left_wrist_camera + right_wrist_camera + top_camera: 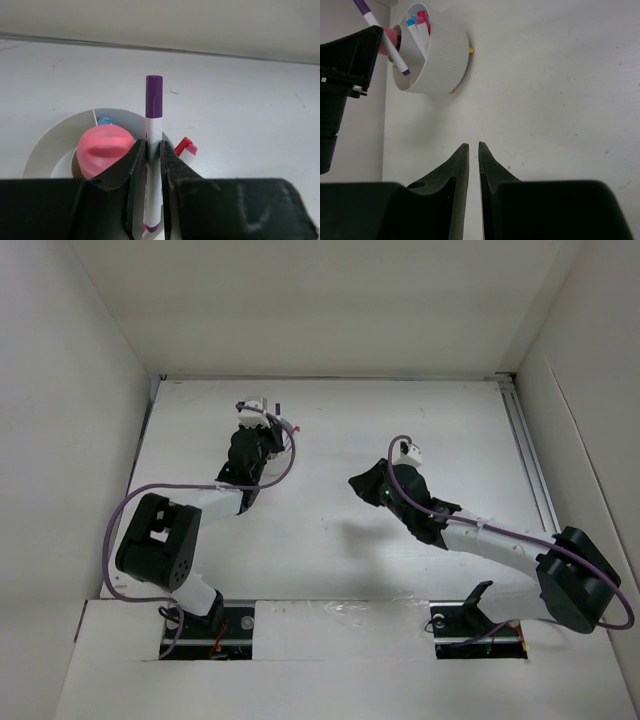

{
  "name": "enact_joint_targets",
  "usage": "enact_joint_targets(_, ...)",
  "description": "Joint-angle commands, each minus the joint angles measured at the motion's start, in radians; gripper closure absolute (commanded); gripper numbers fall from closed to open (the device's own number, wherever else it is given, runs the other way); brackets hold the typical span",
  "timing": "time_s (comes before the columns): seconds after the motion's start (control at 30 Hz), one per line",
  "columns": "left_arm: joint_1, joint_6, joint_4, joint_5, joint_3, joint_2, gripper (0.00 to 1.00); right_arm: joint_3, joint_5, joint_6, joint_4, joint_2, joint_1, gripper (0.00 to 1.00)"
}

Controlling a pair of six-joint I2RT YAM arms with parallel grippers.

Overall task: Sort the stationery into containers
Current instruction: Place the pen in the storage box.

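My left gripper (153,143) is shut on a thin white pen with a purple cap (154,97), held upright over the low round white cup (52,145). The pen's lower tip is at the cup's mouth in the right wrist view (405,71). In the cup are a pink-orange cylinder (104,150), a blue-capped pen (104,120) and a red-capped pen (184,147) leaning on the rim. The cup also shows in the right wrist view (440,55). My right gripper (473,145) is shut and empty, low over the bare table, well apart from the cup. In the top view my left gripper (262,432) hides the cup.
White walls enclose the table on the left, back and right (560,410). A metal rail (528,455) runs along the right edge. The right arm (480,535) stretches across the right half of the table.
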Motion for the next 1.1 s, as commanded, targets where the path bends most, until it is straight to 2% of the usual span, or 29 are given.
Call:
enact_joint_targets(0.0,-0.001,0.059,0.04,-0.002,0.029,0.034,1.0,0.002,-0.001,-0.015,0.072,0.002,0.01,0.81)
enact_joint_targets(0.53,-0.001,0.102,0.0,0.025,0.071,0.096,0.99,-0.007,-0.01,-0.015,0.1,0.002,0.01,0.81)
enact_joint_targets(0.57,-0.001,0.102,0.0,0.025,0.071,0.084,0.91,-0.007,-0.01,-0.015,0.1,0.012,0.01,0.81)
enact_joint_targets(0.67,-0.001,0.093,0.0,0.016,0.06,0.071,0.79,-0.007,-0.01,-0.015,0.1,0.012,0.01,0.81)
enact_joint_targets(0.7,-0.001,0.093,0.0,0.016,0.051,0.071,0.7,-0.007,-0.01,-0.015,0.1,0.022,0.01,0.81)
enact_joint_targets(0.8,-0.03,0.093,0.0,-0.01,0.042,0.048,0.57,-0.007,-0.01,-0.015,0.1,0.022,0.01,0.81)
enact_joint_targets(0.9,-0.085,0.137,-0.014,-0.071,0.051,0.03,0.28,-0.007,-0.01,-0.015,0.1,0.022,0.01,0.81)
enact_joint_targets(0.93,-0.111,0.137,-0.023,-0.099,0.051,0.019,0.01,-0.007,-0.01,-0.015,0.1,0.022,0.01,0.81)
enact_joint_targets(1.07,-0.143,0.137,-0.023,-0.12,0.037,-0.048,0.0,-0.007,-0.01,-0.015,0.1,0.022,0.01,0.81)
